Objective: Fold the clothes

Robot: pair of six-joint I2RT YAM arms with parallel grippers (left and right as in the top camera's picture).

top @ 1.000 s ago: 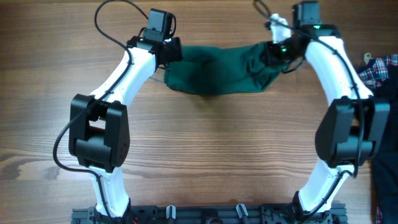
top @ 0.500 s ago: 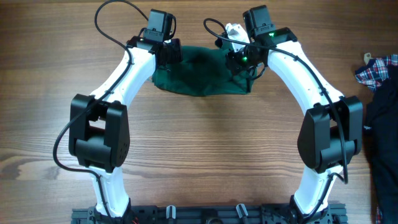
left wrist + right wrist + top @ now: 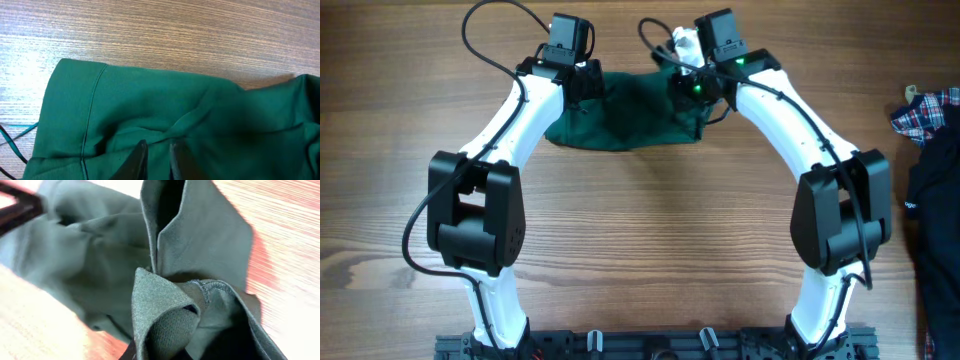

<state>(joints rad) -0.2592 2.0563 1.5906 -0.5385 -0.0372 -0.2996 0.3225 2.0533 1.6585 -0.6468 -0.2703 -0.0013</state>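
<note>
Green garment [image 3: 625, 118] lies bunched at the wooden table's [image 3: 650, 240] far side. The left gripper [image 3: 158, 151], nearly closed, hovers empty above it; the right gripper [image 3: 690, 90] is clamped on a raised wad. That shallow pinch may slip, skewing the fold.

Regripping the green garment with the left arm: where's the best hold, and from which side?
Likely the green garment's stitched hem: it lies flat and unwrinkled, with table beside it. Come in low from that table side, slipping one finger under.
</note>
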